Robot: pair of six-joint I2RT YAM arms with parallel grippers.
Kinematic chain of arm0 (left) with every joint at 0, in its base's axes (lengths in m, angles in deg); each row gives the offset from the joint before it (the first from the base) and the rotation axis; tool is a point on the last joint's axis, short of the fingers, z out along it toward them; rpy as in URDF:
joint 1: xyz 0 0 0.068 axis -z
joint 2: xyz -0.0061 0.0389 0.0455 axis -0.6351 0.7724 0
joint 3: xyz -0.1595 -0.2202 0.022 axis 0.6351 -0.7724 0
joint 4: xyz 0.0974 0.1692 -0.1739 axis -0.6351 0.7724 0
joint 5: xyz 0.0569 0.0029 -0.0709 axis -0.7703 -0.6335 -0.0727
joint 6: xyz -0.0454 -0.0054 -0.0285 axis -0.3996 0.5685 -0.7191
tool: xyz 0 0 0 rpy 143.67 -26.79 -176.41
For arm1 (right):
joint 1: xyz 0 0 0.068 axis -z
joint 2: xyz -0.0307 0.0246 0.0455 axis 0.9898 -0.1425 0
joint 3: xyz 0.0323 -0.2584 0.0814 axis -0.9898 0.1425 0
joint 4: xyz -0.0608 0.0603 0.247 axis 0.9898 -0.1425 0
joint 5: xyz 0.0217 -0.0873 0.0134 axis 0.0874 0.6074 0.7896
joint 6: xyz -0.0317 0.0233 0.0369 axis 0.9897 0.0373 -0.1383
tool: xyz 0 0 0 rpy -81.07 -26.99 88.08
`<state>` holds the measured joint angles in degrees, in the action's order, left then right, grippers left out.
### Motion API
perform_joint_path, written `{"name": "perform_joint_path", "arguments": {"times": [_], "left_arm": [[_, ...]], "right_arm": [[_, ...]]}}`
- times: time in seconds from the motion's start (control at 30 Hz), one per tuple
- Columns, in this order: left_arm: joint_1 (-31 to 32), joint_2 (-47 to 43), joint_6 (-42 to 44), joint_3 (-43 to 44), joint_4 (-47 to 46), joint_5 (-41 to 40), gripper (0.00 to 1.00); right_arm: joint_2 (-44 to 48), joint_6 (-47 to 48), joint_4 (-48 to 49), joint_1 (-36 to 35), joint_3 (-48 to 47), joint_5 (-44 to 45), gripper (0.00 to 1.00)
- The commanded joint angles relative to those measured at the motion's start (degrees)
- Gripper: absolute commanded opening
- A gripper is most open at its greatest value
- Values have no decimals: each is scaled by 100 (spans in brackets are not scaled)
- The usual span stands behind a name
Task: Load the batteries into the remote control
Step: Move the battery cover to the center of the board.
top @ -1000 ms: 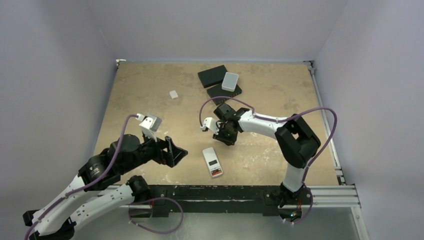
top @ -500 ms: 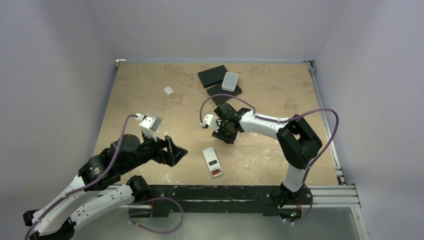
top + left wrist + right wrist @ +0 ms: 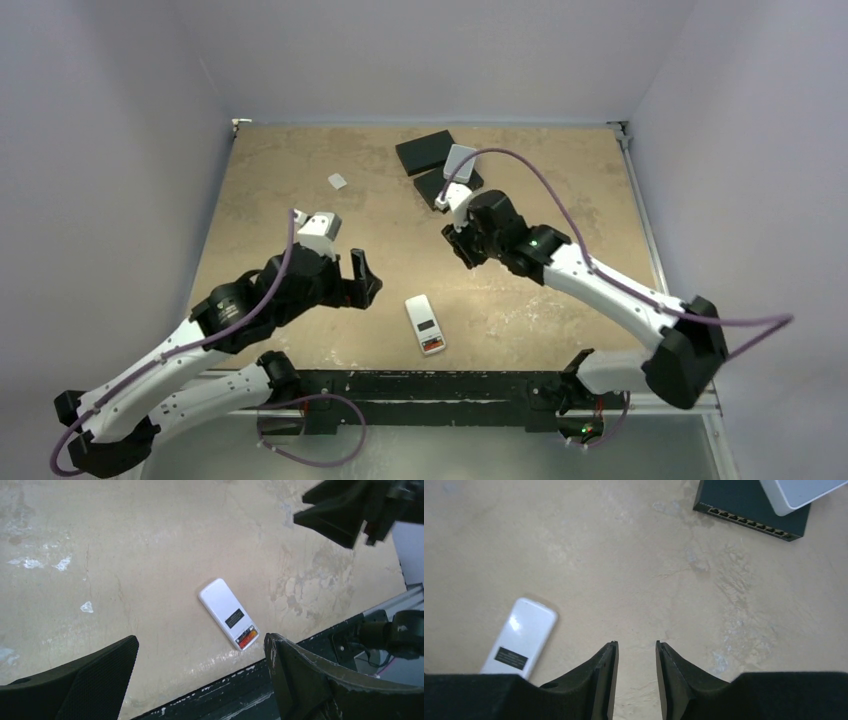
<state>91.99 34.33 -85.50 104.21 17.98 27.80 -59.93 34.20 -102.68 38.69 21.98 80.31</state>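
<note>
One remote control [image 3: 427, 324] lies back-up near middle of near edge of surface [image 3: 260, 200]. Two batteries [image 3: 246, 637], dark and red-orange, sit in its open recess. Two black flat boxes [image 3: 424, 152] at far edge, one pale grey box [image 3: 460, 160] atop one. One small white piece [image 3: 338, 181]. Left gripper [image 3: 200, 642] wide open, empty. Right gripper [image 3: 635, 649] barely parted, empty.

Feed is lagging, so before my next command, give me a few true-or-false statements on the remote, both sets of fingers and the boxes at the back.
1. The small white rectangular remote control lies on the tan table, touched by neither arm. True.
2. The left fingers clamp the remote. False: they are spread wide and empty, with the remote lying beyond them.
3. The right fingers hold a battery. False: the narrow gap between them is empty.
4. The pale grey rounded box rests on a black flat box. True.
</note>
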Motion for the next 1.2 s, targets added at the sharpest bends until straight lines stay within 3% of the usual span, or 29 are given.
{"name": "perform_joint_path", "arguments": {"times": [0.0,0.3,0.67,0.77,1.03,1.17], "left_arm": [[14,467,-196,705,-146,-742,98],[-72,1880,127,1622,-476,-1437,99],[-2882,4125,1162,2954,-1465,32,97],[-3675,4912,1206,3400,-1716,440,93],[-4408,7301,1305,4962,-1939,304,92],[-4549,8182,1265,5654,-1941,331,87]], "right_arm": [[939,-1416,166,-1,331,50,42],[2364,-2308,-70,5,909,-137,48],[3626,-2716,-201,5,1305,-562,58],[3856,-3022,31,5,1458,-871,65],[4495,-3620,685,9,2035,-1398,65],[4598,-3749,660,5,2167,-1483,63]]}}
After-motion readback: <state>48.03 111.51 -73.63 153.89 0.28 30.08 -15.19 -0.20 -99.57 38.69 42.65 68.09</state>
